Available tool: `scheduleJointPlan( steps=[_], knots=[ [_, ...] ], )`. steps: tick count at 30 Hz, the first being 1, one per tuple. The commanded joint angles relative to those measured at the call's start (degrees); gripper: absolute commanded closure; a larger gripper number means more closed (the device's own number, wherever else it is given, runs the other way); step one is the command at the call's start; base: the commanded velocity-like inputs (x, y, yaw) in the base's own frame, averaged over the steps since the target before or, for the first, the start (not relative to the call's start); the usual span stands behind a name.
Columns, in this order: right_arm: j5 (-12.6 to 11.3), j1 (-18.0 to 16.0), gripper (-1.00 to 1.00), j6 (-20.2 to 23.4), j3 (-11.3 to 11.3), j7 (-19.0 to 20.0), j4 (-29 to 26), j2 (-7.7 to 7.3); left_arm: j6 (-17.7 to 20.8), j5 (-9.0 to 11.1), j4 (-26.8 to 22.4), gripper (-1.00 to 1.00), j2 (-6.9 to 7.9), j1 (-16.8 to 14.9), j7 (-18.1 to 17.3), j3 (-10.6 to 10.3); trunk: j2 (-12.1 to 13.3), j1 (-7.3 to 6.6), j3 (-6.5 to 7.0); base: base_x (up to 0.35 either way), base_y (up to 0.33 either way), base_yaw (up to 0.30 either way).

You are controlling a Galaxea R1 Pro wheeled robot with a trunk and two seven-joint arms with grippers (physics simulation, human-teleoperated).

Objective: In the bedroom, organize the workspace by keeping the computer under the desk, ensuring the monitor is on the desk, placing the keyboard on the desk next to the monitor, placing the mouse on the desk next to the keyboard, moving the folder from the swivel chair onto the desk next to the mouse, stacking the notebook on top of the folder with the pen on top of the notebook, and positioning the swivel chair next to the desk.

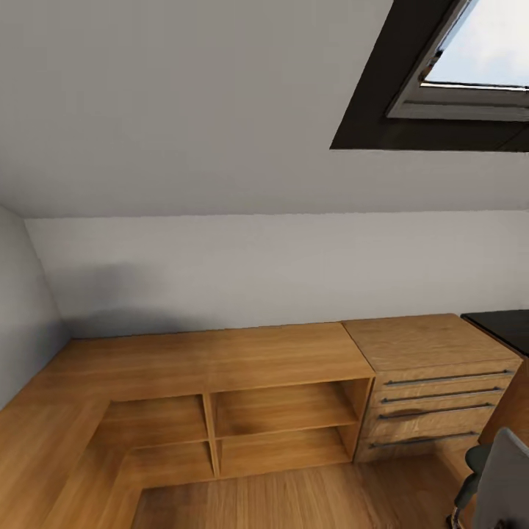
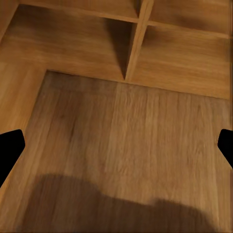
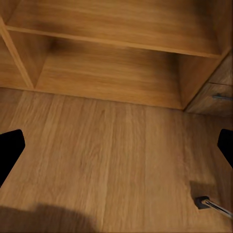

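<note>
While we face a corner of the bedroom [image 1: 184,110], its sloped pale grey wall fills the upper half of the head view, and a skylight [image 1: 470,66] with a dark frame is cut into the upper right of the frame. Below it, a low wooden shelf unit [image 1: 242,411] with open cubbies runs across the middle and bends toward us along the lower left. Touching its right end is a light wooden dresser [image 1: 433,382] with long bar handles.

Of the task's things we see two, both at the right edge of the head view: a black corner of the table [image 1: 503,327] just beyond the dresser at middle right, and part of the swivel chair [image 1: 507,477] at lower right, with its grey back and a dark armrest.

In the left wrist view, the left end effector [image 2: 116,150] is released, its two dark fingertips [image 2: 8,150] spread to the opposite side edges of the frame, nothing between them but the plank floor [image 2: 126,145], with shelf cubbies in the upper part of the frame.

In the right wrist view, the right end effector [image 3: 116,150] is likewise released, its fingertips [image 3: 9,148] at the side edges over bare floor. A chrome leg with a dark castor [image 3: 203,202] lies in the lower right of that frame, close to the fingertip on that side but apart from it. A dresser handle shows at the right edge.
</note>
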Motion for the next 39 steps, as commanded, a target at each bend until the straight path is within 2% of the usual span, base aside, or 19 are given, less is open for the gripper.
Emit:
scheduleJointPlan(
  steps=[1,14,23,33,39],
  knots=[
    [0.1,0.0,-1.00,0.0,0.5,-0.6,0.0,0.04,-0.1,0.1,0.0,-1.00,-0.05,0.0,0.5,-0.5,-0.5,0.25,-0.14,0.000,0.000,-0.175],
    [0.0,0.0,-1.00,0.0,0.4,-0.6,0.0,0.08,0.0,0.4,0.1,-1.00,-0.45,0.0,0.6,-0.3,-5.7,3.10,-1.66,0.000,0.000,-0.185],
    [0.0,0.0,-1.00,0.0,0.4,-0.6,0.0,0.05,0.0,0.5,0.1,-1.00,-0.47,0.0,0.7,-0.2,-9.3,5.08,-3.19,0.000,0.000,-0.237],
    [0.0,0.0,-1.00,-0.1,0.6,-0.6,-0.1,0.15,0.7,0.5,0.1,-1.00,-0.47,0.0,0.7,-0.1,-13.3,7.28,-5.00,0.000,0.000,-0.057],
    [0.0,0.0,-1.00,-0.1,0.6,-0.6,-0.1,0.17,1.1,0.6,0.1,-1.00,-0.40,0.0,0.7,-0.1,-15.7,8.59,-6.08,0.000,0.000,-0.188]
  ],
)
